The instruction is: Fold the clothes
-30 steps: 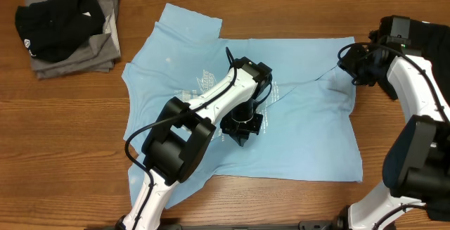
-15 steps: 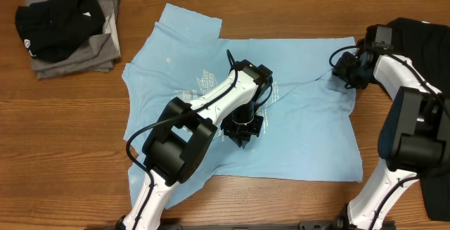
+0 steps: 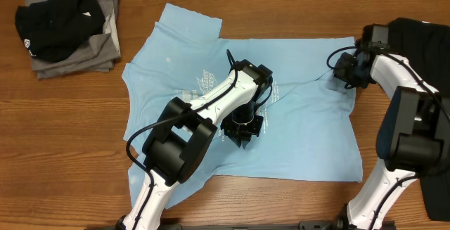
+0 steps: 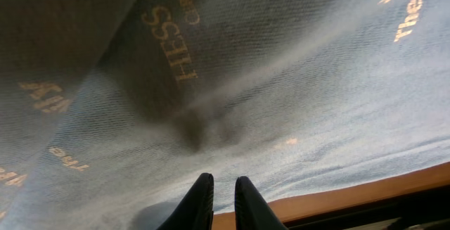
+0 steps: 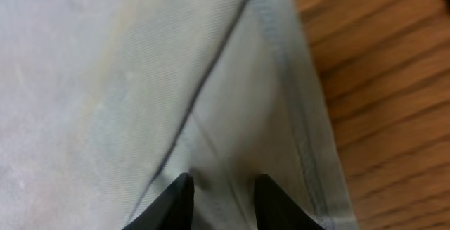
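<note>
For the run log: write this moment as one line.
shirt: spread, unfolded | left fingers: narrow gap, mid-shirt | right fingers: apart, on shirt by hem

I see a brown wooden bench (image 3: 63, 152), its grain running left to right, evenly lit. The dark strip (image 3: 246, 226) along its near edge may be a rail.

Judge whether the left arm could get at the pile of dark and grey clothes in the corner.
Probably yes: between the left fingers, at the middle of the light-blue T-shirt, and the pile lie only flat cloth and bare table. The stretch looks long, though.
</note>
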Available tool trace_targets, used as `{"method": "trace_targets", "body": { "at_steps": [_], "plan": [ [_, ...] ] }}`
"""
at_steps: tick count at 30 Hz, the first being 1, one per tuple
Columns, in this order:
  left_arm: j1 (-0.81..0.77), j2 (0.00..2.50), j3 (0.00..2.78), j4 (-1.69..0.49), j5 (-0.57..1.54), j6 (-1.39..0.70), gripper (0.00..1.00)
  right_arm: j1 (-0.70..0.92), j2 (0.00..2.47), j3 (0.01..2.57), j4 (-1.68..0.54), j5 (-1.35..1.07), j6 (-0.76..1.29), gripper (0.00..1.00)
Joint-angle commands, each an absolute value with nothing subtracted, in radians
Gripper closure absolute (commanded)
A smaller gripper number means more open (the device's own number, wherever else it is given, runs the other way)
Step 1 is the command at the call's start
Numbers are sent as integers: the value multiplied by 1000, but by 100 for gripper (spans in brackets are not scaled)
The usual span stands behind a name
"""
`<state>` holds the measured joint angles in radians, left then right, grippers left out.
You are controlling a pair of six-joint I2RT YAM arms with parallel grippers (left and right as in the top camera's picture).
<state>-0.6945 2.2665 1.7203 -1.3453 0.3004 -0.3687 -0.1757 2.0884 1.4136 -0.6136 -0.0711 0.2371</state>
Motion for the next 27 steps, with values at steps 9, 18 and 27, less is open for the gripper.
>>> {"method": "trace_targets", "body": {
  "at_steps": [9, 18, 27],
  "plan": [
    [-702, 2246, 1711, -1349, 311, -384, 83, -80, 2105, 1428, -623, 114, 210, 67],
    [-702, 2246, 1711, -1349, 311, -381, 82, -94, 2105, 1428, -637, 214, 239, 81],
    [-701, 2246, 1711, -1349, 310, -381, 82, -94, 2105, 1428, -638, 240, 262, 90]
  ]
}}
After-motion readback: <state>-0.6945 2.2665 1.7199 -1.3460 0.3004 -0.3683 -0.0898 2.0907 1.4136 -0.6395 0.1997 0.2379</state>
